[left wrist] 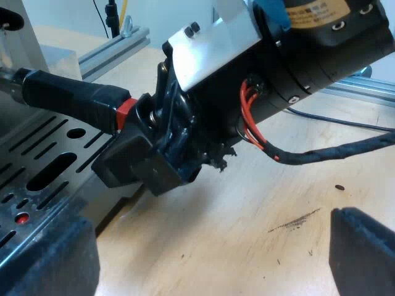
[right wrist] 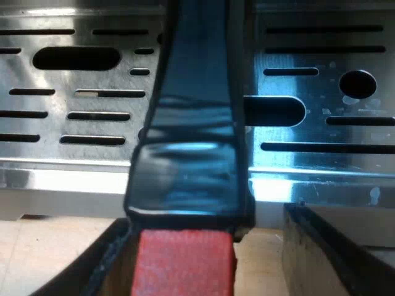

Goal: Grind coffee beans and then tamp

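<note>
Machine: the espresso machine's slotted metal drip tray (right wrist: 321, 129) sits under the action, right at the edge of the wooden table (left wrist: 247, 209).
Holder: its dark handle (right wrist: 197, 111) sticks out over that tray. The metal head is out of sight, so there's no telling if it's locked in or loose.
Right gripper (right wrist: 207, 259): straddling the handle's tip. One finger (right wrist: 108, 271) is against it and there's a visible gap on the other side, so it looks released rather than clamped.
Left gripper (left wrist: 207, 253): hanging over the table near the tray, jaws spread wide with nothing between them.
Red end (right wrist: 184, 265): this is the bit sitting between the right fingers.
Handling guess: stiff and rigid, probably head-heavy with all that metal up front. The dark part looks glossy, so likely slippery. The red tip looks more matte, so a square grab there or just above seems the safer hold.
Crumbs: a dark smear (left wrist: 296, 221) on the table, maybe grounds.
</note>
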`<action>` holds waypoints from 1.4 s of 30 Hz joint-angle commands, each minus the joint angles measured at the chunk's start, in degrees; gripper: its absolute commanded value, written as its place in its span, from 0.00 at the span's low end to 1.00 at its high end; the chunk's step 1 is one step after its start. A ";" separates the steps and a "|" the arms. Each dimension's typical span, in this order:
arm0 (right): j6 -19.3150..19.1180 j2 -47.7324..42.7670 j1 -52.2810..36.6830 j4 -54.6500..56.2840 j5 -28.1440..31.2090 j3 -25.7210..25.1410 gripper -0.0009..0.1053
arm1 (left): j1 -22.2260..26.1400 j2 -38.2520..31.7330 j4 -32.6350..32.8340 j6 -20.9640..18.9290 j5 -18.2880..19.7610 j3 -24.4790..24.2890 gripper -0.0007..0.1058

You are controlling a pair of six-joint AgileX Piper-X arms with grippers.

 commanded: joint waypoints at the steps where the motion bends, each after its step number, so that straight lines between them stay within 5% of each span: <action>1: -0.72 0.02 -0.23 -0.18 0.59 -0.19 0.48 | -0.26 0.04 -0.64 -0.69 0.77 -0.13 0.73; 7: -0.72 0.02 -0.23 -0.18 0.59 -0.19 0.24 | -0.26 0.04 -0.64 -0.69 0.77 -0.13 0.73; 13: -0.72 0.02 -0.23 -0.18 0.59 -0.19 0.11 | -0.26 0.04 -0.64 -0.69 0.77 -0.13 0.73; 14: -0.72 0.02 -0.23 -0.18 0.34 -0.19 0.01 | -0.26 0.04 -0.64 -0.69 0.77 -0.13 0.73; 26: -0.72 -0.92 1.25 -0.18 0.70 -0.19 0.01 | -0.26 0.04 -0.64 -0.69 0.77 -0.13 0.73; 42: 0.25 -1.81 7.54 0.20 8.63 -0.19 0.01 | -0.26 0.04 -0.64 -0.69 0.77 -0.13 0.73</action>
